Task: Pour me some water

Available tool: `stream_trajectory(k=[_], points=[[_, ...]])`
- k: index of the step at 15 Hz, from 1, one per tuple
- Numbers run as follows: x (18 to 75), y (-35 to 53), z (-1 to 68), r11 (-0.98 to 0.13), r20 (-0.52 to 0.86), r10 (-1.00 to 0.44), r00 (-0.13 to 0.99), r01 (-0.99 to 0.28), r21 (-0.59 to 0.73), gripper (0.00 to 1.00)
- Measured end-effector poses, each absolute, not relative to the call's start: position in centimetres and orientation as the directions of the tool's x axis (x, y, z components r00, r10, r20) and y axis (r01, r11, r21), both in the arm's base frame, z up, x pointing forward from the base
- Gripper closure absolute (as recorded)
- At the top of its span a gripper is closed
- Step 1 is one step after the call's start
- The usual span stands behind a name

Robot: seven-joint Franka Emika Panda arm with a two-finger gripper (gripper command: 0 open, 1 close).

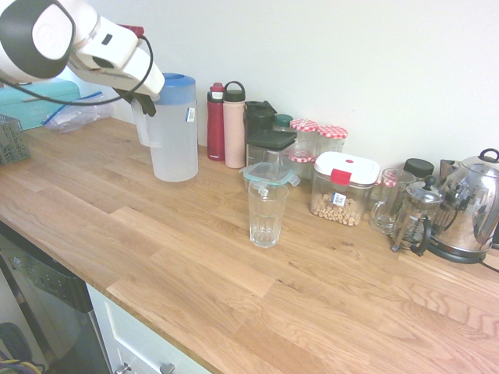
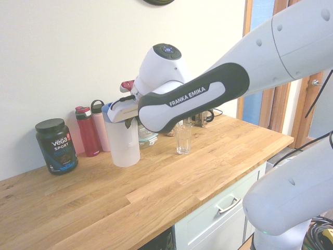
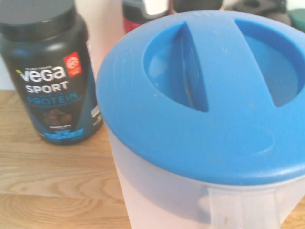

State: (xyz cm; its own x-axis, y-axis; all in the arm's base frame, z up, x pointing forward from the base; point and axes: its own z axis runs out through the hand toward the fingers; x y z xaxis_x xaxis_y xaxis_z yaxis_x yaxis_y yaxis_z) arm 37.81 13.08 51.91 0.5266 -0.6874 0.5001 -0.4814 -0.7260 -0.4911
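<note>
One clenched claw (image 1: pixel 146 103) you see at the handle of the blue-lidded pitcher (image 1: pixel 173 132); the empty glass (image 1: pixel 267 213) stands at its 4 o'clock on the bench (image 1: pixel 156 249).

Domestic kitchen.
A wooden worktop (image 1: pixel 195 257) over cabinet drawers (image 2: pixel 221 208) is noted, stocked with a kettle (image 1: pixel 468 214), cafetière (image 1: pixel 417 218) and food jars (image 1: pixel 343 187).

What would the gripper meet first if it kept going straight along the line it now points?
Most likely the pitcher: the gripper angles down toward its handle side, and the wrist view is filled by the blue lid. Whether lid or handle comes first is unclear, since depth is hard to judge.
</note>
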Motion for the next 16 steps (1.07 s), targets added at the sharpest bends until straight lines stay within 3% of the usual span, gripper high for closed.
stream_trajectory(k=[4, 10, 15, 16], points=[[37.2, 13.8, 50.2, -0.726, 0.499, -0.687, 0.528, -0.485, -0.487, 1.0], [37.3, 15.8, 46.4, -0.714, 0.561, -0.699, 0.444, -0.476, -0.513, 1.0], [37.3, 16.3, 45.2, -0.68, 0.496, -0.733, 0.466, -0.515, -0.522, 1.0], [37.2, 16.4, 45.2, -0.678, 0.49, -0.735, 0.468, -0.518, -0.522, 0.0]])
